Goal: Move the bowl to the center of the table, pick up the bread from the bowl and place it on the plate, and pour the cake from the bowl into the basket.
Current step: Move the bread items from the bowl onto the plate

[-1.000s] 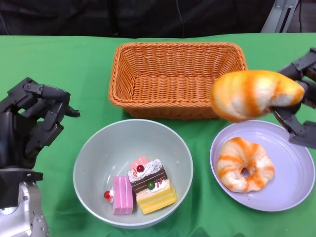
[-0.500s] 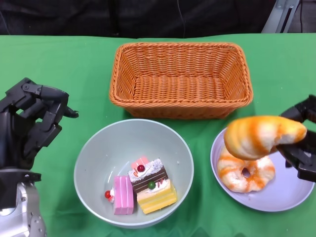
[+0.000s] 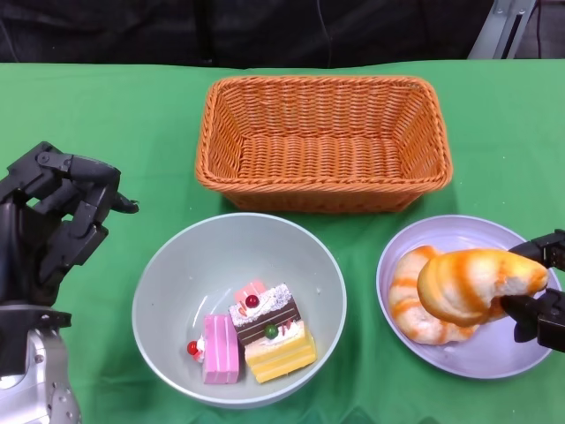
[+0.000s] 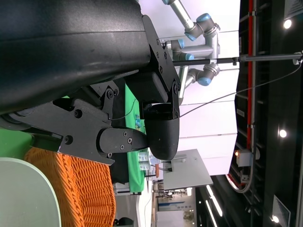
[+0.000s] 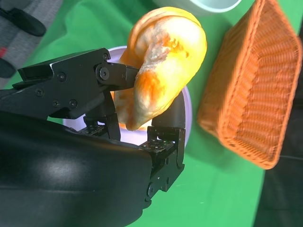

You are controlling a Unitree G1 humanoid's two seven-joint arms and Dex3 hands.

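A pale grey bowl (image 3: 177, 265) sits at the front centre, holding a layered cake (image 3: 269, 334) and a pink cake slice (image 3: 218, 349). To its right lies a lavender plate (image 3: 494, 364) with one orange-striped bread (image 3: 408, 300) on it. My right hand (image 3: 540, 307) grips a second bread (image 3: 477, 281) low over the plate, above the first one. The right wrist view shows that bread (image 5: 163, 61) pinched between the fingers (image 5: 71, 90) above the plate (image 5: 187, 111). My left hand (image 3: 55, 221) hangs left of the bowl, fingers loosely bent, holding nothing.
A woven orange basket (image 3: 318, 199) stands behind the bowl and plate, with nothing in it; it also shows in the right wrist view (image 5: 251, 90). Green cloth (image 3: 106, 106) covers the table. The left wrist view shows the basket (image 4: 80, 189) and the bowl rim (image 4: 23, 194).
My right hand has come down and forward with the bread, from beside the basket's right corner to low over the plate. The left hand has barely moved.
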